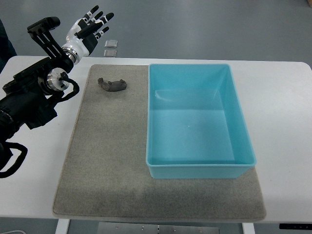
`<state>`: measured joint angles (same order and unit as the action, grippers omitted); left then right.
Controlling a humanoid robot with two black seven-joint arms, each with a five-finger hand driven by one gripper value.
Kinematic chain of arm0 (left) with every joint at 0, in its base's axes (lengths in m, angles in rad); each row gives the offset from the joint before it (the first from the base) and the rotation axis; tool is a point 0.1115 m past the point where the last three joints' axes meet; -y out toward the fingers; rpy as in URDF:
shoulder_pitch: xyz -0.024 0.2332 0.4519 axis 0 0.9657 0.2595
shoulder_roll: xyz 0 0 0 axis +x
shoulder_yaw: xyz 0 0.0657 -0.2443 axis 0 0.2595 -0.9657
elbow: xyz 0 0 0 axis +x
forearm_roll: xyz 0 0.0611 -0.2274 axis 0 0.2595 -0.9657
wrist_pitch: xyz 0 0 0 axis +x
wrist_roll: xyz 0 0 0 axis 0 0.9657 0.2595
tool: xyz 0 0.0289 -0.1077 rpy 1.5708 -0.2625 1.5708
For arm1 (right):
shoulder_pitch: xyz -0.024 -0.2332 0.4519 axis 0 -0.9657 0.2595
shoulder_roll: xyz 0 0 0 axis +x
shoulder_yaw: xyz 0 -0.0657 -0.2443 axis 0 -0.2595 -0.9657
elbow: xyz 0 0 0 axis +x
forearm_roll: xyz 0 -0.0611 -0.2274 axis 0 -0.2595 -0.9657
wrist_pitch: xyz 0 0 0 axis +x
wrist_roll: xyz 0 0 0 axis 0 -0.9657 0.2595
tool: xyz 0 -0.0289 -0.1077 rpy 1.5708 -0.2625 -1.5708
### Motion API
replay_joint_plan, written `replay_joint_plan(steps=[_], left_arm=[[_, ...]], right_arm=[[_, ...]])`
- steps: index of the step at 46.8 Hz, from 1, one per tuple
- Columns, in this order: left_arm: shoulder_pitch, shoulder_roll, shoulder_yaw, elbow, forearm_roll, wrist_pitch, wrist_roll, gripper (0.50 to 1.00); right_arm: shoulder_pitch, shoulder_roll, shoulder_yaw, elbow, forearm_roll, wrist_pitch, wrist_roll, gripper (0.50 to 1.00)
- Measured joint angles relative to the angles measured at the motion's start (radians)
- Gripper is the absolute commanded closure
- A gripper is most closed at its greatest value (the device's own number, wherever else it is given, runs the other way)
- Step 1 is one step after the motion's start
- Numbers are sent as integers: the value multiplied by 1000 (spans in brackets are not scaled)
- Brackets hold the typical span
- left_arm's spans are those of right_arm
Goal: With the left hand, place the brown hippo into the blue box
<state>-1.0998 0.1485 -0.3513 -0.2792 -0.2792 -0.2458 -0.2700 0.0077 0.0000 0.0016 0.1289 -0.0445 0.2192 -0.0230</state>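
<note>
A white table (282, 97) carries a grey felt mat (107, 165). On the mat's right part sits an empty, light blue rectangular plastic box (239, 122). A small dark brown toy hippo (113, 85) lies on the mat's far left area, just left of the box. The robot's black-and-white left hand (90, 30) hovers beyond the table's far left corner, fingers spread wide, holding nothing, apart from the hippo.

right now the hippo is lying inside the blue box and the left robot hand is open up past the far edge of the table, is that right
Not quite. The top view shows the hippo lying on the grey mat, left of the blue box, which holds nothing. The rest stands: the left robot hand is open, up past the table's far edge.
</note>
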Motion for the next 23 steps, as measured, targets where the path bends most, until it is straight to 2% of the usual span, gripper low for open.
replay_joint_plan(steps=[10, 23], left_arm=[[1, 0, 0, 0, 0, -6, -28, 504], [0, 0, 0, 1, 0, -5, -32, 504]], right_arm=[[0, 0, 0, 0, 0, 0, 0, 564], [0, 0, 0, 0, 0, 0, 0, 564]])
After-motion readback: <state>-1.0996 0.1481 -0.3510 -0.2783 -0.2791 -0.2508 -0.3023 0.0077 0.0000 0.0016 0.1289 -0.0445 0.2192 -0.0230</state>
